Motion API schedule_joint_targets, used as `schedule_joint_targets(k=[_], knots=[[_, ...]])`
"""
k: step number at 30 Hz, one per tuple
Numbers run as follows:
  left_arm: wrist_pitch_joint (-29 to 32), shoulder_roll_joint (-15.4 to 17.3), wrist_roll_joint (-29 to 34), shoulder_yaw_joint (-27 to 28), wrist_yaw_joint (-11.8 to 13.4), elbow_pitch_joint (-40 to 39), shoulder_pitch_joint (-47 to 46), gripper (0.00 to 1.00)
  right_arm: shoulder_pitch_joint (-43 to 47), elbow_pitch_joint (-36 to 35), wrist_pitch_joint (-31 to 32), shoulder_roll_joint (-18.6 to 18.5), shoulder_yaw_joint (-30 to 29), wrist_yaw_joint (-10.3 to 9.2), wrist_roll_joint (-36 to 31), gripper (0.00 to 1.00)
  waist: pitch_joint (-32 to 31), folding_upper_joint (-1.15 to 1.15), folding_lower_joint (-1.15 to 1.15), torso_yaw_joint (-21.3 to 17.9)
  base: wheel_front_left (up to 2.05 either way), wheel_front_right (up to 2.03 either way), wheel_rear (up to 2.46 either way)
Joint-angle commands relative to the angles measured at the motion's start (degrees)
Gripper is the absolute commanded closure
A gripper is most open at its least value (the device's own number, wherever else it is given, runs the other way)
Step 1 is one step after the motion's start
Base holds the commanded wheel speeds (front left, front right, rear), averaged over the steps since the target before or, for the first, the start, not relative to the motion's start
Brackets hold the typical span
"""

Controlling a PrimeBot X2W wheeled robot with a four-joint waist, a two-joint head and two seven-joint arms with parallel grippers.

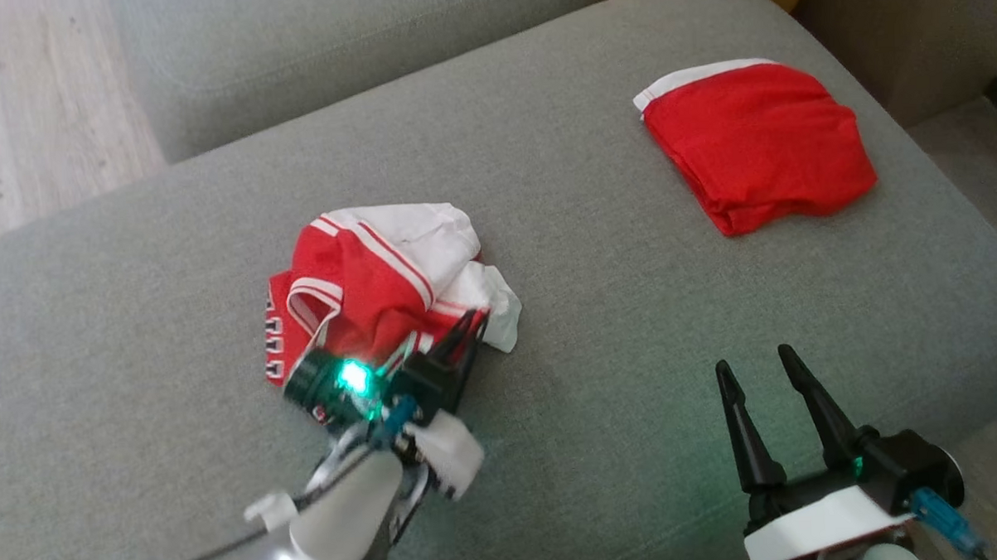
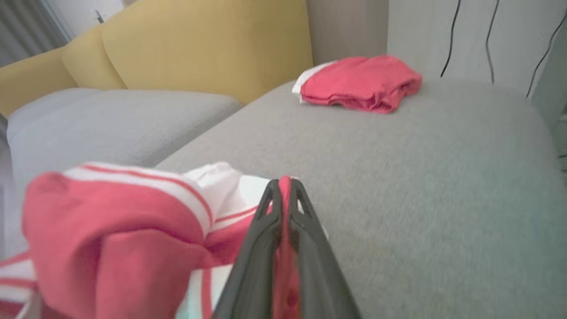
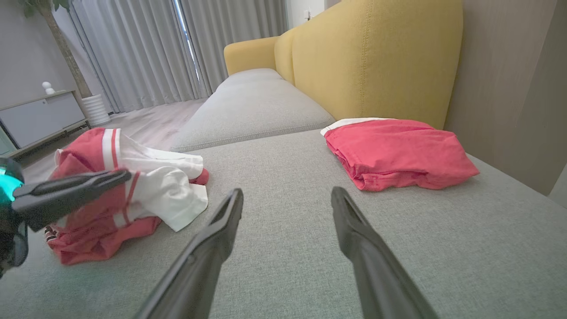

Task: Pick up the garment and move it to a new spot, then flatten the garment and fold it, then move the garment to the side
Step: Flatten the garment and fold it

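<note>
Cloth in red and white is seen in a heap near the middle of the grey seat [image 1: 599, 310]: this is the garment [image 1: 374, 268]. It is crumpled, with white stripes along its red edges and a white part bunched up on its far side. It is lying on the seat, and its near right edge is pinched by the left gripper [image 1: 472, 318]. The two dark fingers [image 2: 261, 248] of that gripper are pressed close together, and in the left wrist view a thin fold of red cloth is squeezed between them, right up to the tips. A green light [image 1: 353, 376] is lit just behind the fingers.

The right gripper [image 1: 753, 360] is held over the near right part of the seat, well apart from the garment. Its fingers are spread wide, nothing is held between them, and bare grey seat is seen in the gap.

A second cloth [image 1: 759, 146], all red with a white band on one edge, is laid folded at the far right of the seat, well apart from the heap. A yellow backrest [image 3: 376, 57] is seen behind the seat, and a second seat [image 3: 252, 102], also grey, is set beside the first. Grey curtains [image 3: 146, 48] are hung at the far end of the room.
</note>
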Motion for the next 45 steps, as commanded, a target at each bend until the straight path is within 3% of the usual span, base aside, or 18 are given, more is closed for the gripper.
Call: schedule_joint_targets(k=[1,6,10,16,20,24,29,35,40,45], knots=[[-0.95,0.05,-1.61,1.56,-1.31,-3.55,-5.31,1.00,-0.90,-1.40,-0.62,-0.06,1.15,0.39,0.31,0.00,-1.02,0.00,0.00,0.18,0.00,0.00,0.00],[-0.76,0.14,-6.07,4.32,-5.30,-8.07,-13.95,1.00,-0.33,-1.33,-0.62,0.01,0.98,0.39,0.35,0.00,-2.74,0.00,0.00,0.50,0.00,0.00,0.00],[0.25,0.67,-8.48,5.95,-6.77,-10.24,-21.06,1.00,0.07,-1.34,-0.62,0.08,1.19,0.39,0.33,0.00,-3.61,0.00,0.00,0.70,0.00,0.00,0.00],[0.91,1.51,-15.13,9.62,-7.76,-11.64,-35.35,1.00,0.47,-1.30,-0.62,0.18,1.22,0.39,0.40,0.00,-4.92,0.00,0.00,1.40,0.00,0.00,0.00],[0.30,3.25,-17.35,11.97,-7.71,-8.13,-38.50,1.00,0.80,-1.64,-0.62,0.37,0.78,0.39,0.36,0.00,-5.39,0.00,0.00,2.76,0.00,0.00,0.00],[-0.54,4.64,-19.33,13.81,-6.10,-4.64,-31.41,1.00,1.45,-2.00,-0.62,0.49,0.36,0.39,0.34,0.00,-5.43,0.00,0.00,5.15,0.00,0.00,0.00],[-1.52,5.78,-23.77,17.20,-4.06,-2.46,-13.68,1.00,2.48,-1.99,-0.62,0.35,-0.19,0.39,0.19,0.00,-4.69,0.00,0.00,8.62,0.00,0.00,0.00],[-1.89,5.43,-26.13,24.37,-0.59,-6.83,6.98,1.00,2.76,-2.39,-0.62,-0.43,-1.03,0.39,-0.11,0.00,-3.02,0.00,0.00,12.98,0.00,0.00,0.00],[-1.90,2.71,-25.43,29.51,-0.78,-14.23,19.82,1.00,2.26,-2.46,-0.62,-0.96,-1.21,0.39,-0.09,0.00,-2.01,0.00,0.00,15.89,0.00,0.00,0.00],[-1.91,0.82,-23.82,29.60,-1.82,-19.37,27.58,1.00,2.16,-2.36,-0.62,-1.25,-0.98,0.39,-0.11,0.00,-1.43,0.00,0.00,17.87,0.00,0.00,0.00]])
